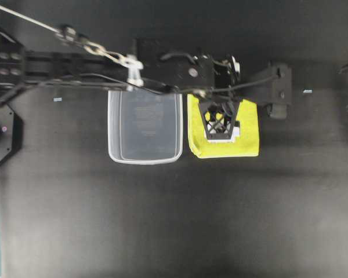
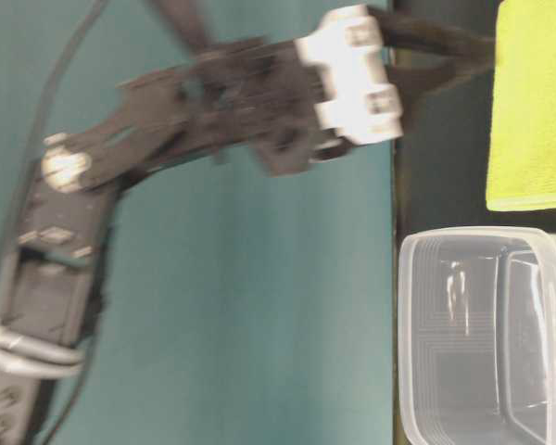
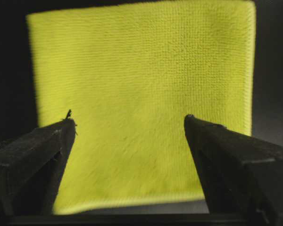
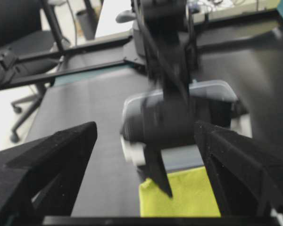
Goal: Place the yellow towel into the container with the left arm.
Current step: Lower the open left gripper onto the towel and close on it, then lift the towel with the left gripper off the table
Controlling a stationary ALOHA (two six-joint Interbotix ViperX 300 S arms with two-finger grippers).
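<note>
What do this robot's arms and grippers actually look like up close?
The left arm is a black metal frame strung with grey and black cables and white clips. Its left gripper has black fingers cut in a lattice pattern, with a white block at the base. In the wrist views, the fingers look like plain black tapering wedges. The right gripper shows the same black, matte, pointed fingers.

Left arm [image 1: 75,66] spans container [image 1: 145,124] far rim (interior unobstructed); table [image 1: 174,220] in front free.
</note>
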